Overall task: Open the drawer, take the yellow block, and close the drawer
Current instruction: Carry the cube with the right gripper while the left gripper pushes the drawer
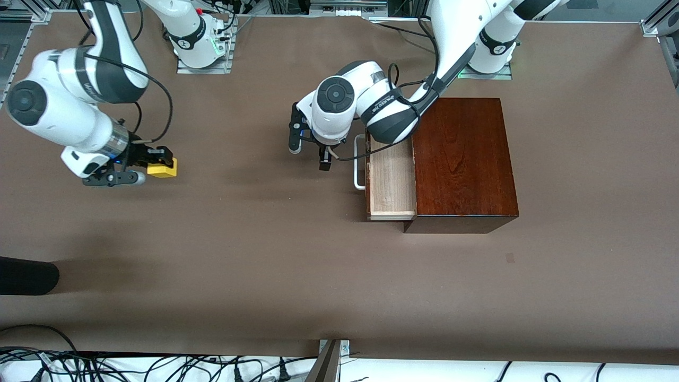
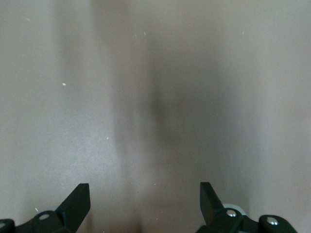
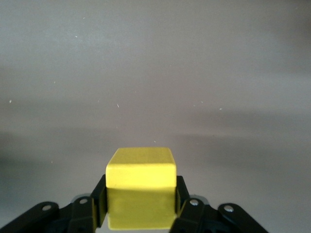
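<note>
The drawer [image 1: 391, 183] of the dark reddish-brown box [image 1: 462, 159] stands pulled out, and the part of its pale interior that shows is bare. Its white bar handle [image 1: 359, 162] faces the right arm's end of the table. My left gripper [image 1: 308, 158] is open and empty over the table just beside the handle; the left wrist view [image 2: 144, 194] shows only bare table between its fingers. My right gripper [image 1: 154, 167] is shut on the yellow block [image 1: 163, 168], well above the table at the right arm's end. The block [image 3: 141, 189] also shows in the right wrist view, clamped in that gripper [image 3: 141, 206].
The left arm's wrist hangs over the drawer's corner farthest from the front camera. A dark object [image 1: 26, 276] lies at the table's edge at the right arm's end, nearer the front camera. Cables [image 1: 159, 366] run along the edge nearest the front camera.
</note>
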`<control>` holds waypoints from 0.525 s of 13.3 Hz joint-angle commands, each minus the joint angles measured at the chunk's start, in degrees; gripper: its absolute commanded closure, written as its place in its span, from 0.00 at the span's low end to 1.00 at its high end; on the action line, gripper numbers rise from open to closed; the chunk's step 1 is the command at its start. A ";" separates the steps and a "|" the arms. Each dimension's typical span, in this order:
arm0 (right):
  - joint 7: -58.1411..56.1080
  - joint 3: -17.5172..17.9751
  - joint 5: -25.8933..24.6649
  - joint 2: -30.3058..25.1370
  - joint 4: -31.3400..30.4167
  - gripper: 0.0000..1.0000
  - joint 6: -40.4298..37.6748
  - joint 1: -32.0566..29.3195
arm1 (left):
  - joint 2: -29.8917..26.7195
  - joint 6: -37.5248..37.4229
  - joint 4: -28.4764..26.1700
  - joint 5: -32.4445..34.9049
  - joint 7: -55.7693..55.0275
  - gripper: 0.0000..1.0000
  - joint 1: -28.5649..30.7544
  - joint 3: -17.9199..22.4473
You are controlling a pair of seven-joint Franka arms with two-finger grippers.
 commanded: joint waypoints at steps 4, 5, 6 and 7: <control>3.48 2.76 -5.01 1.80 -11.14 1.00 16.28 -1.30 | -2.34 -6.56 -4.46 3.64 2.07 0.00 2.70 0.13; 3.39 2.85 -6.51 3.21 -11.06 1.00 16.64 -1.30 | -2.70 -9.20 -4.38 3.64 2.15 0.00 3.49 0.22; 3.39 3.11 -8.26 4.44 -11.15 1.00 18.13 -1.30 | -3.22 -11.84 -4.29 3.64 2.15 0.00 4.11 0.13; 3.39 3.55 -8.89 5.41 -11.23 1.00 19.53 -1.30 | -3.49 -13.95 -4.11 3.64 2.07 0.00 4.63 0.13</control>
